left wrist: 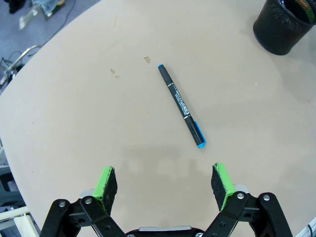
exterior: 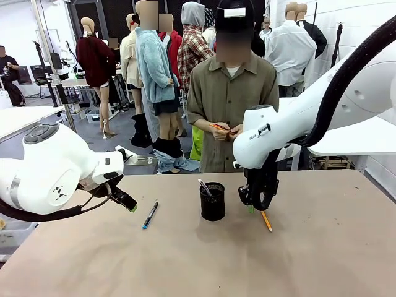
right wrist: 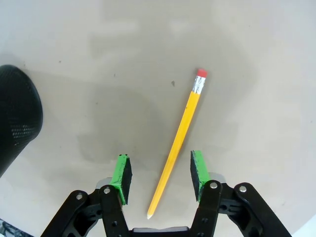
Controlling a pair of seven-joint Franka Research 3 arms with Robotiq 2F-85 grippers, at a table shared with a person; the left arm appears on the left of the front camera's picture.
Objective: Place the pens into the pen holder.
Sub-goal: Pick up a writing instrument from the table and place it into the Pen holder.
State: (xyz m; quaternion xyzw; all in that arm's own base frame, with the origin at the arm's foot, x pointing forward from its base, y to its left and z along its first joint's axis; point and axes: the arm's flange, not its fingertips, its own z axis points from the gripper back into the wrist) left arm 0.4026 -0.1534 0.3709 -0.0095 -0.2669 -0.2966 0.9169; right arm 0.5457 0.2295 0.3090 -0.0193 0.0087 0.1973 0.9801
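Note:
A dark pen with a blue tip (exterior: 150,215) (left wrist: 181,104) lies flat on the table, left of the black mesh pen holder (exterior: 212,202) (left wrist: 285,23) (right wrist: 17,116). A silvery pen (exterior: 204,185) stands in the holder. My left gripper (exterior: 128,202) (left wrist: 165,185) hovers open, short of the dark pen. Right of the holder, a yellow pencil (exterior: 266,220) (right wrist: 183,129) lies on the table. My right gripper (exterior: 252,207) (right wrist: 160,175) is low over it, its jaws open to either side of the pointed end without touching. The person holds an orange pencil (exterior: 219,127) in both hands.
The person (exterior: 232,99) stands at the far edge of the brown table (exterior: 185,266). There is free room on the table in front of the holder and toward the near edge.

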